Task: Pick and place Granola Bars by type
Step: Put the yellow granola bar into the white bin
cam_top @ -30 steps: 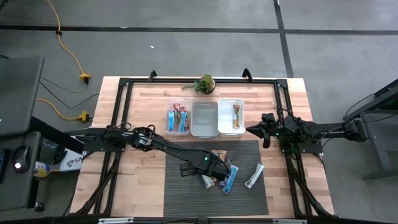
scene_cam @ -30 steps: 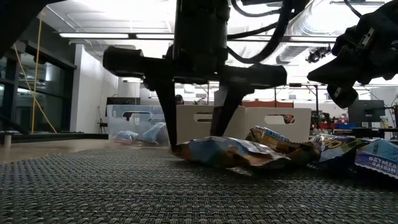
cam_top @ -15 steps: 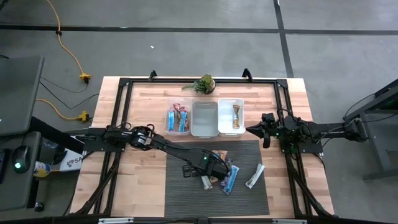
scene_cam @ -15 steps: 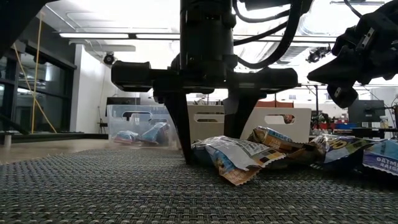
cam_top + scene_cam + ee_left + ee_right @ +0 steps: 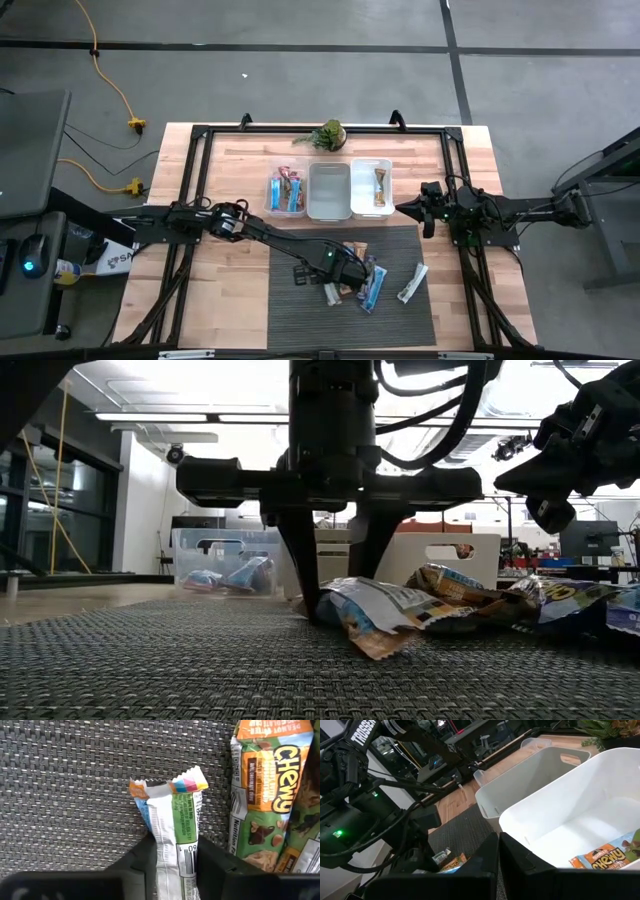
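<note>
At the bottom centre of the left wrist view, the left gripper (image 5: 175, 865) has its two dark fingers (image 5: 140, 865) pressed on either side of a white-backed granola bar (image 5: 172, 835), so it's grasping that bar, w/ the jaws snug on the wrapper. The bar's long axis runs straight out along the gripper's line of sight; its crimped end, w/ the colour strip, points away from the wrist toward the upper middle of that frame, and the barcode side faces up. In the low view the same bar (image 5: 375, 610) sits mid-frame on the woven mat (image 5: 150, 670), nipped at its left end by the gripper (image 5: 335, 605), the rest splayed to the right and still on the mat, not lifted. Judged step: pick phase, grip just made. Next move prob needs a clean straight-up lift so neighbouring bars don't drag, then a carry toward the bin matching this type; which type it is I can't tell from the back of the wrapper. Just beside it, right side of the wrist frame, lies an orange-green Chewy bar (image 5: 262, 795), roughly parallel. Farther off, high view, the heap of bars (image 5: 360, 283) sits lower centre on the mat, one white bar (image 5: 411, 283) apart to its right. Beyond, upper centre, three bins, only the leftmost clear. The right gripper (image 5: 428, 210) waits clenched at centre right, nr the rightmost bin, holding nothing.
</note>
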`<state>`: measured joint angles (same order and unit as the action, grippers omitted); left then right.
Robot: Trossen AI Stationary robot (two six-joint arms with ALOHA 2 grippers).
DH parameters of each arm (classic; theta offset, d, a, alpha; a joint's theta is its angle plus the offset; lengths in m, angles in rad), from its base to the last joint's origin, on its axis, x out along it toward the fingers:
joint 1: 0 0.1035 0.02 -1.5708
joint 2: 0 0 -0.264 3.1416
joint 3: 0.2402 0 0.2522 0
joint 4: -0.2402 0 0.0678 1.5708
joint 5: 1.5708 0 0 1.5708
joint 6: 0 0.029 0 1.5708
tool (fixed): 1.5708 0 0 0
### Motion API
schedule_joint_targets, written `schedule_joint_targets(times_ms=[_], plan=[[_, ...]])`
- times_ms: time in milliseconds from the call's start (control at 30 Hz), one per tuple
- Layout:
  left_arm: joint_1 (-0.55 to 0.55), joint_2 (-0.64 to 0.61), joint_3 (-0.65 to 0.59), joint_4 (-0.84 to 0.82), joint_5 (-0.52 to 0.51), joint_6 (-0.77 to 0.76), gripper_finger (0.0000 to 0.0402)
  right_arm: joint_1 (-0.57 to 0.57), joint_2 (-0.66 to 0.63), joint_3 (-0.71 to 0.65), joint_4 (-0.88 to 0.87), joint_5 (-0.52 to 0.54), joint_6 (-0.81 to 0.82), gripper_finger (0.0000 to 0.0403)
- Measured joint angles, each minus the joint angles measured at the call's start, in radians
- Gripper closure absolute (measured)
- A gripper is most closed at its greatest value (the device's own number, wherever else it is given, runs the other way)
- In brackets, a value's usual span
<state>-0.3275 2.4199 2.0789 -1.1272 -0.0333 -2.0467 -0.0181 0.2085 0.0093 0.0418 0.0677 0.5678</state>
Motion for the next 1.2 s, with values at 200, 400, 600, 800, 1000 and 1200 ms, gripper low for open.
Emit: schedule_joint_targets(times_ms=[200,400,600,800,1000,1200], plan=[[0.0,-0.005,0.01,-0.003,0.003,0.035,0.0316,0.0,0.0,0.0,0.0,0.0,0.0,0.0402],[0.0,-0.024,0.091,-0.039,-0.078,0.091,0.0316,0.0,0.0,0.0,0.0,0.0,0.0,0.0402],[0.0,-0.069,0.171,-0.045,-0.206,0.257,0.0316,0.0,0.002,0.0,0.002,0.001,0.0,0.0402],[0.003,-0.116,0.257,0.046,-0.266,0.638,0.0317,0.0,0.0,0.0,0.002,0.001,0.0,0.0402],[0.008,-0.174,0.246,0.232,-0.266,0.927,0.0317,0.0,0.004,0.0,0.005,0.001,0.0,0.0402],[0.031,-0.199,0.248,0.483,-0.2,1.121,0.0317,0.0,0.011,0.0,0.0,-0.002,0.0,0.0402]])
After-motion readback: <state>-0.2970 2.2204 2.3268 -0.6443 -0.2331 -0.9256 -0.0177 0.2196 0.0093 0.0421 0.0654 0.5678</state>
